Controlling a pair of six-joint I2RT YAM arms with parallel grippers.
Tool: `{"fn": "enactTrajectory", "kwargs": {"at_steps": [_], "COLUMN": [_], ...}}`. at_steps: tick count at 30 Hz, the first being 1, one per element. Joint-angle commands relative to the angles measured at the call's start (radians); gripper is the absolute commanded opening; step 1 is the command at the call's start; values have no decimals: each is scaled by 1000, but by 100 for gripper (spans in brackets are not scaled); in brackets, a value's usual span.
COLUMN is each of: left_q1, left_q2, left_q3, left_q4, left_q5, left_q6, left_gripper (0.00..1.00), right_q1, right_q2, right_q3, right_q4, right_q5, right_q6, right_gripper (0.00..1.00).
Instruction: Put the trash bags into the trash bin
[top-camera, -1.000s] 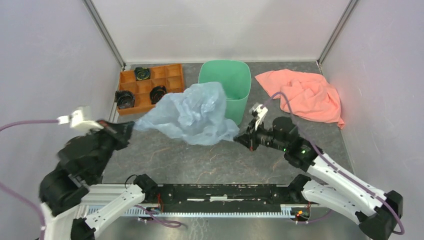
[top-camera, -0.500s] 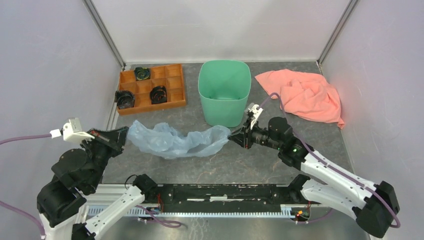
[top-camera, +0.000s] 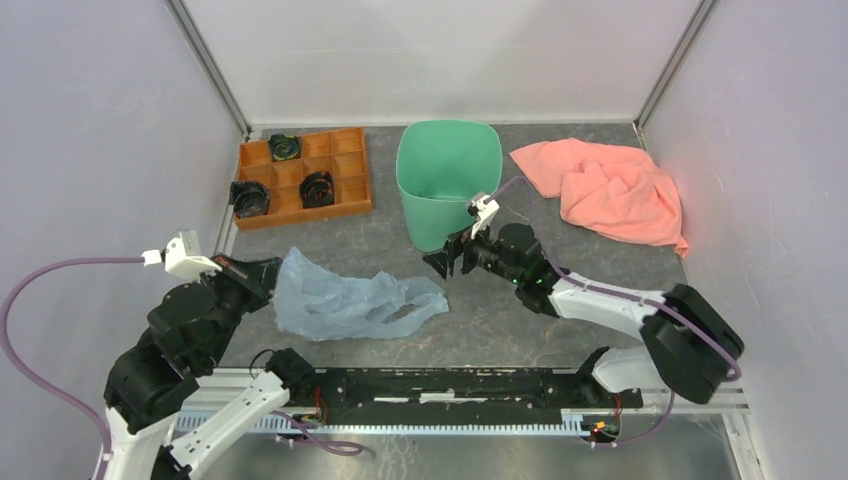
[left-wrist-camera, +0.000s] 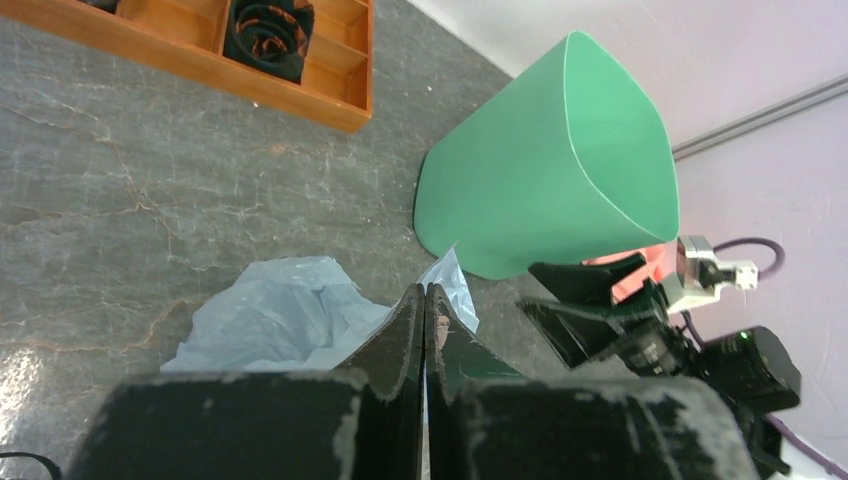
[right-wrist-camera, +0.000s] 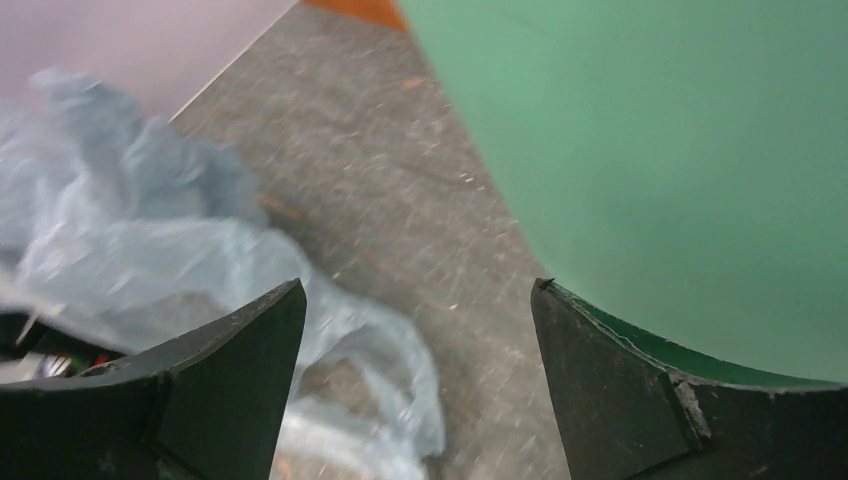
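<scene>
Nearest the bases, the left gripper (top-camera: 263, 273) sits high over the bench (top-camera: 520, 325), clenched, its two fingers pressed flat together in its own wrist view; the left edge of the trash bag (top-camera: 350, 305) meets the tips there, so it reads as pinching a fold of the thin film, though the film between the fingers cannot itself be seen. The bag lies slack and crumpled on the bench in front of the arms, stretched rightward from that pinch, well short of the bin and wholly outside it. Its right end is free: the right gripper (top-camera: 446, 262) hovers just beyond and above it, fingers spread wide with nothing between them, pointing left with the bag's far end below it in its wrist view. That gripper is close beside the near wall of the trash bin (top-camera: 428, 215), which stands upright and open behind it. Judged from this, one corner is anchored so that the other arm can take a second hold and open the bag toward the rim; the film will sag and slip, so a firm pinch matters. Farther back, the orange tray (top-camera: 310, 212) lies left of the bin and the pink cloth (top-camera: 610, 190) right of it, both apart from the work
</scene>
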Motion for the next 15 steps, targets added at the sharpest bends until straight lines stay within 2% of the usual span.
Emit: {"fn": "enactTrajectory", "kwargs": {"at_steps": [1, 5, 8, 11, 15], "left_q1": [-1, -1, -1, -1, -1], "left_q2": [-2, 7, 17, 31, 49], "left_q3": [-27, -43, -54, -58, -52], "left_q4": [49, 85, 131, 183, 232], "left_q5": [28, 65, 125, 194, 240], "left_q6": [-54, -45, -18, 19, 50], "left_gripper": [2, 2, 2, 2, 2], "right_q1": [8, 10, 5, -4, -2], "right_q2": [117, 215, 295, 327, 236], "right_q3": [-14, -14, 50, 125, 81], "right_q4": [277, 389, 379, 268, 129], "right_q5": [233, 392, 442, 424, 226], "right_q6": [74, 82, 33, -26, -34], "right_gripper": [91, 91, 91, 91, 91]}}
